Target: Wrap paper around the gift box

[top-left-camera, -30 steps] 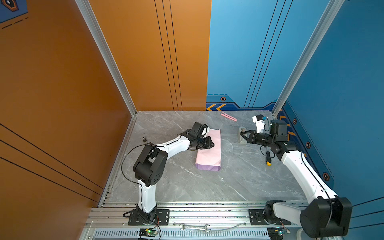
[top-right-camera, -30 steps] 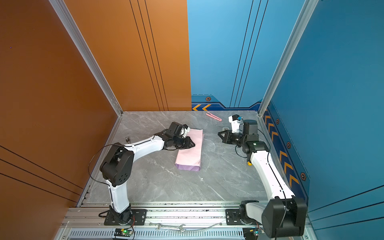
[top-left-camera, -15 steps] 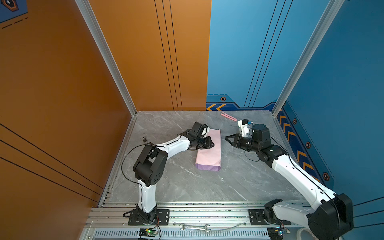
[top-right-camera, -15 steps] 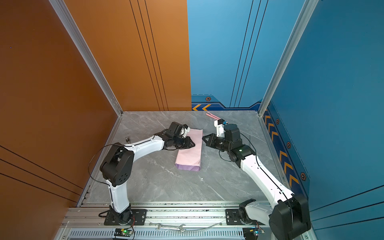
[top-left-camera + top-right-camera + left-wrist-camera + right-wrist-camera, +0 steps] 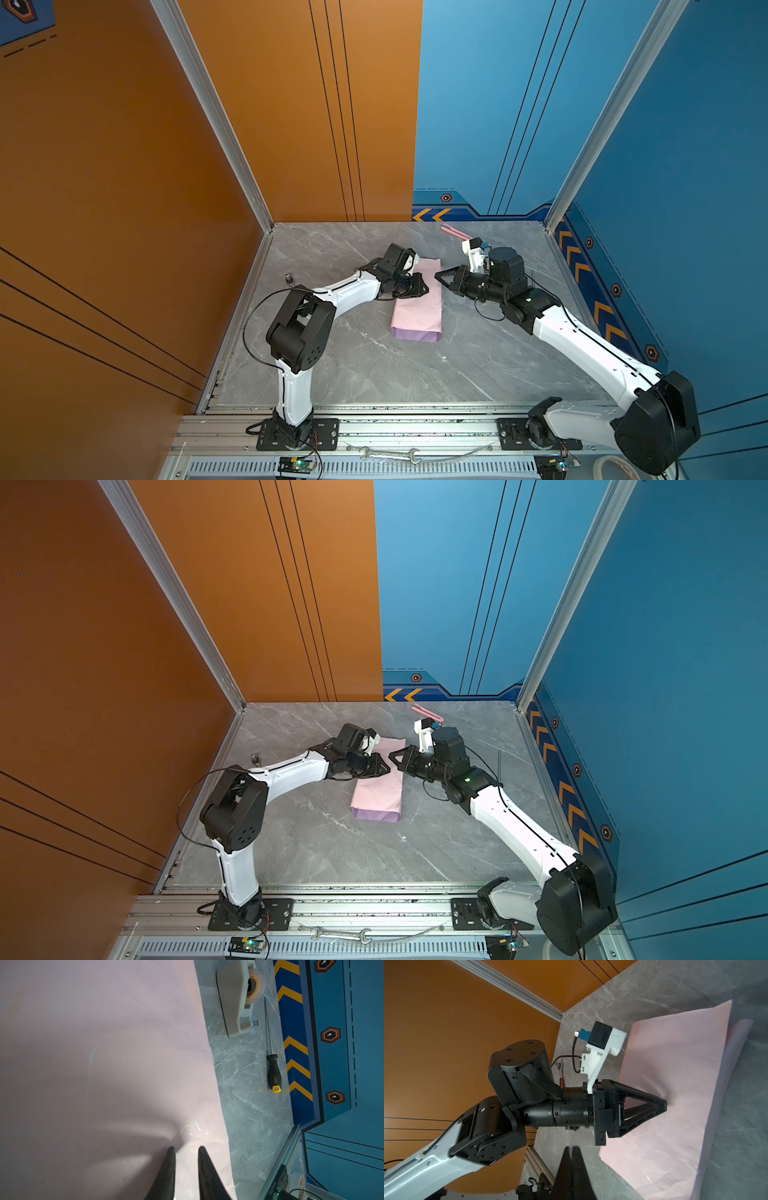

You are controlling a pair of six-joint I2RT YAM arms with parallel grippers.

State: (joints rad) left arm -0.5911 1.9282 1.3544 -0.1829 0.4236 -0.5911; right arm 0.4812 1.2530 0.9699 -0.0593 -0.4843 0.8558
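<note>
The paper [image 5: 417,316] [image 5: 378,796] lies folded into a long flat packet, pale pink on top with a lilac strip at its near end. The gift box is hidden, none of it shows. My left gripper [image 5: 426,286] [image 5: 388,769] [image 5: 186,1149] presses its tips down on the pink top just right of the packet's middle. Its jaws stand a narrow gap apart with only paper surface behind them, and the paper [image 5: 675,1064] dimples under the left gripper [image 5: 664,1104]. My right gripper [image 5: 436,275] [image 5: 390,756] [image 5: 572,1148] is shut and empty, level with the packet's right edge.
A beige tape dispenser [image 5: 234,1001] and a black-handled screwdriver [image 5: 273,1074] lie right of the paper near the blue wall. A pink cutter [image 5: 457,232] lies at the back. A wrench [image 5: 388,455] rests on the front rail. Both arms meet over the packet's far half.
My right arm has swung left, away from the tape dispenser, bringing its shut gripper to the paper's right edge. The left arm and the paper have stayed put.
</note>
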